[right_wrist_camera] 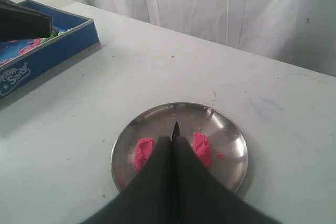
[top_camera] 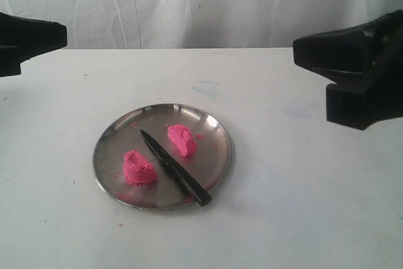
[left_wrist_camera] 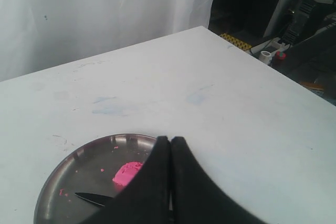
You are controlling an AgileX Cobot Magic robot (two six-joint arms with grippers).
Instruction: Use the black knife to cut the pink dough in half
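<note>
Pink dough (top_camera: 138, 168) sat in 2 lumps on the plate (top_camera: 119, 137), black knife (top_camera: 173, 167) between them. Left tool (left_wrist_camera: 170, 140) and right tool (right_wrist_camera: 173, 140) were pressed together, empty. We reckoned a bump could slide the knife off.

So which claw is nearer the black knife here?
Left, probably. The left claw hangs shut off the plate's left, and the plate with the black knife looks larger in its wrist view. The right claw hangs shut off to the right, seemingly farther away.

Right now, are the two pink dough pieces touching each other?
Apart. The exterior view shows the black knife and bare plate between the left lump and right lump.
</note>
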